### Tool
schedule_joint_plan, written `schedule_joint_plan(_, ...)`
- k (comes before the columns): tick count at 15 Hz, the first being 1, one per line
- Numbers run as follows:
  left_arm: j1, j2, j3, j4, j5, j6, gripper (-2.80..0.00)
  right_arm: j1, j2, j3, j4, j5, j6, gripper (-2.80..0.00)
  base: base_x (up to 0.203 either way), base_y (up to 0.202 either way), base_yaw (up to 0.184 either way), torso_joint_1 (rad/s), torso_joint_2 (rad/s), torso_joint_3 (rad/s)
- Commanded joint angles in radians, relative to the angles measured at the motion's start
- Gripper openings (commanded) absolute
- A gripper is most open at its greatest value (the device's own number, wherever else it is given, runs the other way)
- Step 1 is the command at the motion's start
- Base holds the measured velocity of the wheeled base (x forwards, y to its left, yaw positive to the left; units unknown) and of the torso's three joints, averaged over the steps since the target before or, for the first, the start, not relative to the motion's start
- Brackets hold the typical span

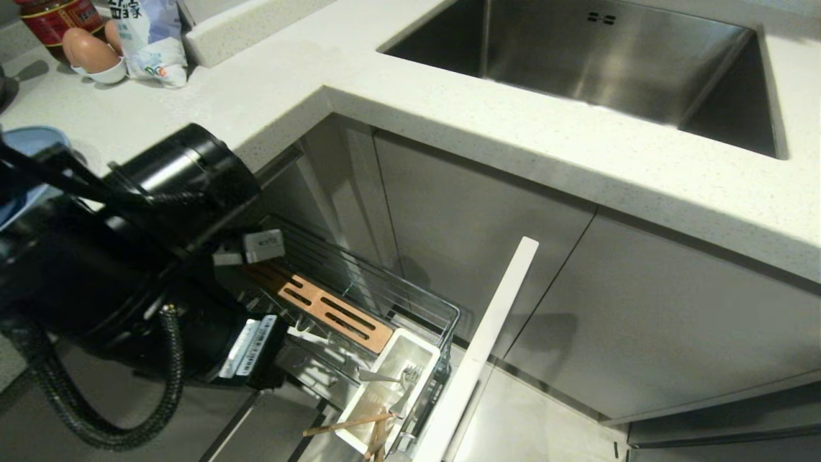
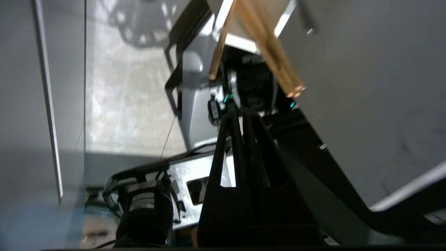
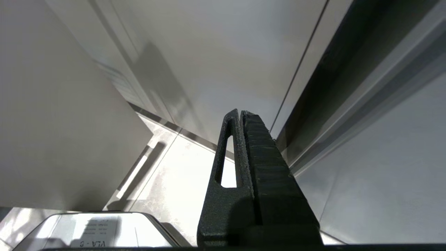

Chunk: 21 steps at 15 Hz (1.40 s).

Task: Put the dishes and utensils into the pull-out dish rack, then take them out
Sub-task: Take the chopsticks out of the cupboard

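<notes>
Pale speckled countertop (image 1: pixel 449 122) is wrapping around a steel sink (image 1: pixel 616 64), with grey cabinet fronts below it and a light floor underneath. Beneath the counter's corner the pull-out dish rack (image 1: pixel 385 301) is standing drawn out, its chrome wires framing a slotted wooden strip (image 1: pixel 333 314) and a white cutlery box (image 1: pixel 417 353), with the flat white front panel (image 1: pixel 487 340) at its outer end.

Filling the left of the head view, the left arm (image 1: pixel 128 269) is bending down beside the rack, its black bulk and ribbed cable hiding the inner end of the basket. In the left wrist view the left gripper (image 2: pixel 240 113) is pointing towards the cutlery box with its two black fingers pressed together and nothing between them. The wooden chopsticks (image 2: pixel 275 66) are sticking out of the box (ends fanned apart), their tips just beyond the fingertips and not touching them. In the head view a silver fork-like utensil (image 1: pixel 404 375) is lying in the same box.

A sliver of light blue plate (image 1: pixel 35 138) is sitting on the counter at the far left, near eggs (image 1: pixel 90 51) in a small white dish and a printed bag (image 1: pixel 151 38).

The right gripper (image 3: pixel 241 113) is hanging low by the cabinet fronts, above the floor, fingers together and empty.
</notes>
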Motion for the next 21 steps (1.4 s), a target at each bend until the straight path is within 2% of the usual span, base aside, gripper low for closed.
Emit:
schedule_joint_plan(1,-0.017,0.05,0.046,-0.003,0.0,-0.007,-2.8,0.0,0.0,0.0,0.0,0.0,0.0,-2.8,0.0,0.0,0.0,0.0,0.0,0.0)
schedule_joint_plan(4,-0.03,0.124,0.079,-0.008,0.001,-0.009,-2.8,0.0,0.0,0.0,0.0,0.0,0.0,-2.8,0.0,0.0,0.0,0.0,0.0,0.0)
schedule_joint_plan(5,-0.03,0.143,0.084,0.0,0.002,-0.008,0.0,0.0,0.0,0.0,0.0,0.0,0.0,-2.8,0.0,0.0,0.0,0.0,0.0,0.0)
schedule_joint_plan(10,-0.022,0.235,0.083,0.057,0.0,-0.002,0.0,0.0,0.0,0.001,0.0,0.0,0.0,-2.8,0.0,0.0,0.0,0.0,0.0,0.0)
schedule_joint_plan(21,0.074,0.42,0.081,-0.001,-0.01,0.024,0.0,0.0,0.0,0.001,0.0,0.0,0.0,-2.8,0.0,0.0,0.0,0.0,0.0,0.0)
